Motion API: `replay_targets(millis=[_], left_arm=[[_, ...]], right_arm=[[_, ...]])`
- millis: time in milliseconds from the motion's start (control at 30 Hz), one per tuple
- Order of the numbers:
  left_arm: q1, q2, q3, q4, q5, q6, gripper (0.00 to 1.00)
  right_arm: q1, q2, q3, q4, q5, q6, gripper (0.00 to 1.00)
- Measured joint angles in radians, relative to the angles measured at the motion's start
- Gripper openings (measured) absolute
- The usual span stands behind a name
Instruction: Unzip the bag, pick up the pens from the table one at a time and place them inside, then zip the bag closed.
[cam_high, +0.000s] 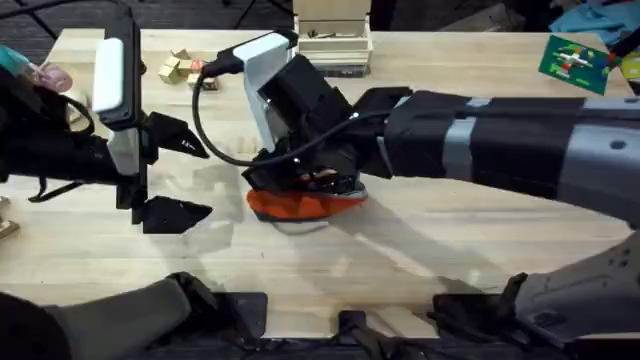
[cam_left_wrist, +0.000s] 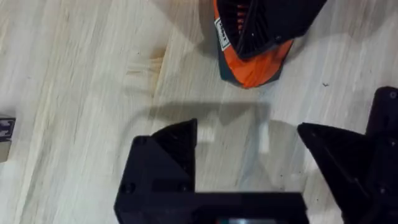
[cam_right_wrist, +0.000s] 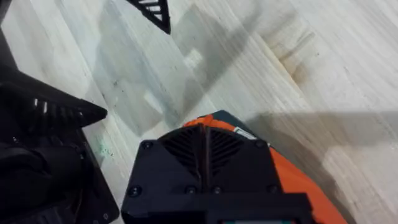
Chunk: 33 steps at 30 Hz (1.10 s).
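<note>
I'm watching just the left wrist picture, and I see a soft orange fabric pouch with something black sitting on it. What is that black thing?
Observer: That is the right gripper. Overhead, its arm stretches in from the right, across the light wooden table and down onto the orange pouch.
Operator: And the black prongs at the bottom of my picture?
Observer: Those belong to the left gripper, which is open. Overhead, it hangs to the left of the pouch, apart from it.
Operator: Is there anything beyond the pouch?
Observer: A pale wooden box stands at the far table edge.
</note>
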<state>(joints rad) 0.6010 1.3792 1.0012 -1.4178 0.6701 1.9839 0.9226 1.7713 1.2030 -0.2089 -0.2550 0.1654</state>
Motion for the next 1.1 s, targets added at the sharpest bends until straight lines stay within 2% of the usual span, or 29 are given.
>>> replay_targets(millis=[467, 733, 1100], left_arm=[[0.000, 0.000, 0.000, 0.000, 0.024, 0.000, 0.993], [0.000, 0.000, 0.000, -0.014, 0.123, 0.000, 0.992], [0.000, 0.000, 0.000, -0.026, 0.150, 0.000, 0.993]], right_arm=[[-0.018, -0.024, 0.000, 0.021, 0.000, 0.000, 0.031], [-0.067, -0.066, 0.000, 0.026, -0.001, 0.000, 0.030], [-0.099, -0.074, 0.000, 0.059, 0.000, 0.000, 0.031]])
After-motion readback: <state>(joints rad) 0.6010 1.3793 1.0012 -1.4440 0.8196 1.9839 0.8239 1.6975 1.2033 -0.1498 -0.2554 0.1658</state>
